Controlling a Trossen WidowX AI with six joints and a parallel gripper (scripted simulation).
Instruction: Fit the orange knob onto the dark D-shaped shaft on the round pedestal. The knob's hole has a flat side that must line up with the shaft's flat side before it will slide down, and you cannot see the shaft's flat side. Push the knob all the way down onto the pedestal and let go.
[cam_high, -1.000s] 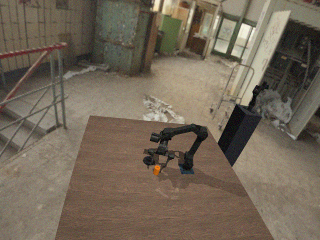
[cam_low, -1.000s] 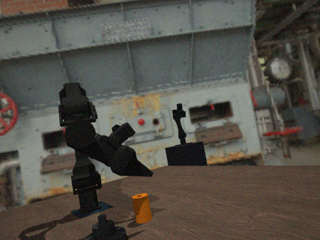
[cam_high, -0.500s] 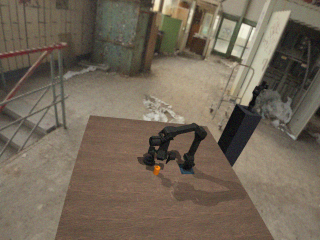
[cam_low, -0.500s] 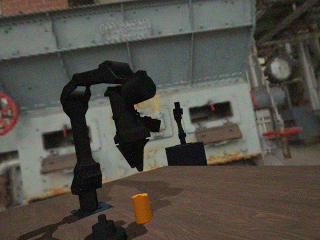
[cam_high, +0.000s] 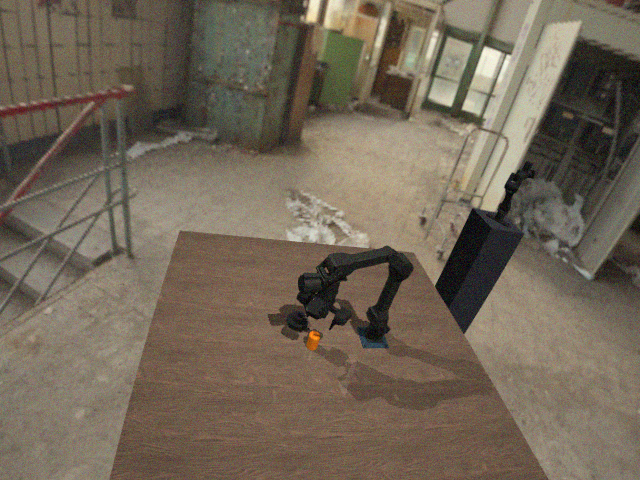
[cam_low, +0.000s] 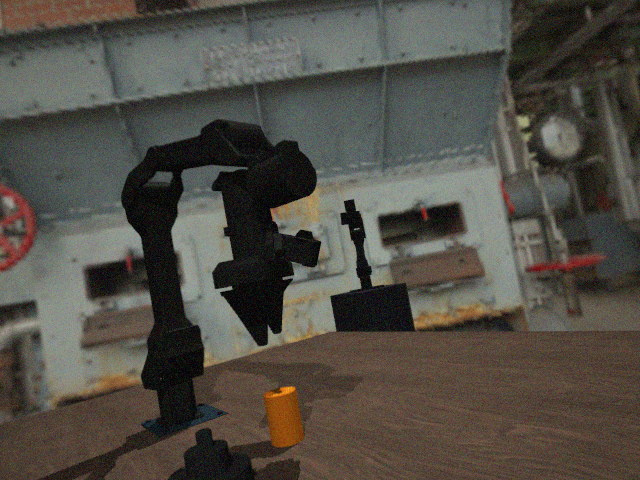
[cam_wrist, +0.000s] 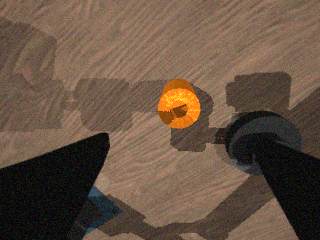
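The orange knob stands upright on the table beside the pedestal, its hole facing up. The dark round pedestal is partly behind the right finger in the wrist view and cut off by the lower edge in the exterior view. Its dark shaft stands up bare; its flat side cannot be made out. My gripper is wide open and empty, pointing down above the table. The knob lies ahead of the fingertips in the wrist view, not between the fingers.
The arm's base stands on a blue plate on the brown wooden table. Arm shadows fall around the knob. A second small arm on a dark block stands beyond the table edge.
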